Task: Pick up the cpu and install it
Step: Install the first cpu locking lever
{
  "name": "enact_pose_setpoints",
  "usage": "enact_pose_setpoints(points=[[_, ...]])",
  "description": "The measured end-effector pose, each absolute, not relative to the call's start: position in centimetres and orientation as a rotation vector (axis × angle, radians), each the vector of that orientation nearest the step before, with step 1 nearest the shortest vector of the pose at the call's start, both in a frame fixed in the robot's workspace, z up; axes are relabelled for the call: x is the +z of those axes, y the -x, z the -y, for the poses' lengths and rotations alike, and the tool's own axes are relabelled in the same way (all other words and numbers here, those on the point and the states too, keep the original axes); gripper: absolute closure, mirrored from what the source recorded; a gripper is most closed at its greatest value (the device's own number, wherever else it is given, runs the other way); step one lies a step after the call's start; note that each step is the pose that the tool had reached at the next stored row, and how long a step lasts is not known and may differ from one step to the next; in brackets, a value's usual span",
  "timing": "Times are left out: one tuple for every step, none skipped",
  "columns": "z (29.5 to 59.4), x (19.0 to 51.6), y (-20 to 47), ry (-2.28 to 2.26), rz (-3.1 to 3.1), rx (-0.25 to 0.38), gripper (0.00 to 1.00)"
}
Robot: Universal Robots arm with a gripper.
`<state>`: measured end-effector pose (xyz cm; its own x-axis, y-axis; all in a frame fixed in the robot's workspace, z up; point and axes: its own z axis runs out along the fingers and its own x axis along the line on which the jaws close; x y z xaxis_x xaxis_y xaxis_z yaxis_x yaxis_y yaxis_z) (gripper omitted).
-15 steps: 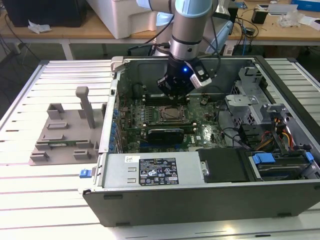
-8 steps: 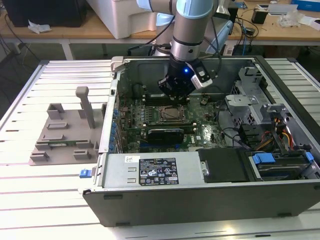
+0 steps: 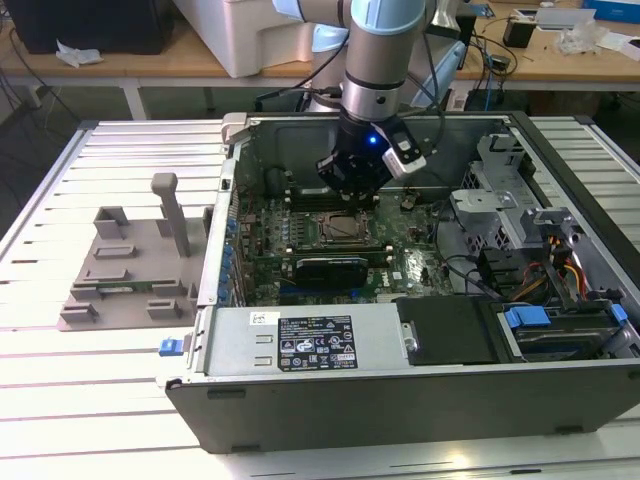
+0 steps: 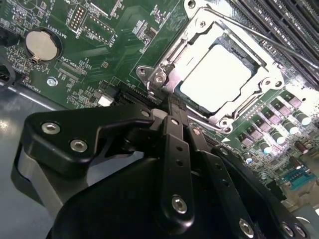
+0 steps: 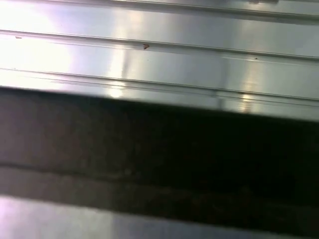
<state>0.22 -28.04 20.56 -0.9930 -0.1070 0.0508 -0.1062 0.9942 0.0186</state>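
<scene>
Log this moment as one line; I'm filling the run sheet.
tool: above motherboard, beside socket | cpu: seated in socket | case: open

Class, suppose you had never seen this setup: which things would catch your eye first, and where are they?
First, the open computer case on the slatted table, its green motherboard exposed. Next, the arm reaching into it, its black pincer hanging just above the board. In the second wrist view, the bright silvery cpu sits inside the metal socket frame, just beyond the pincer.
</scene>
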Motion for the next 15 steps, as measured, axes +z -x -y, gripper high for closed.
enact_pose_setpoints(points=[[28.1, 20.5, -0.2, -0.164, 3.085, -0.022, 0.89], [28.1, 20.3, -0.2, -0.163, 3.084, -0.016, 0.89], [28.1, 20.1, -0.2, -0.161, 3.084, -0.014, 0.89], [28.0, 20.0, -0.2, -0.161, 3.084, -0.012, 0.89], [28.0, 20.0, -0.2, -0.16, 3.085, -0.01, 0.89], [28.0, 20.0, -0.2, -0.16, 3.085, -0.01, 0.89], [27.9, 20.0, -0.2, -0.161, 3.085, -0.01, 0.89], [27.9, 20.0, -0.2, -0.161, 3.085, -0.01, 0.89], [27.8, 20.7, -0.2, -0.161, 3.09, -0.013, 0.89], [27.9, 21.2, -0.2, -0.162, 3.091, -0.011, 0.89], [28.1, 21.3, -0.2, -0.161, 3.092, -0.012, 0.89], [28.3, 21.3, -0.2, -0.161, 3.092, -0.012, 0.89], [28.7, 21.3, -0.2, -0.161, 3.092, -0.012, 0.89], [29.0, 21.3, -0.2, -0.161, 3.092, -0.011, 0.89], [29.8, 21.3, -0.2, -0.161, 3.092, -0.012, 0.89]])
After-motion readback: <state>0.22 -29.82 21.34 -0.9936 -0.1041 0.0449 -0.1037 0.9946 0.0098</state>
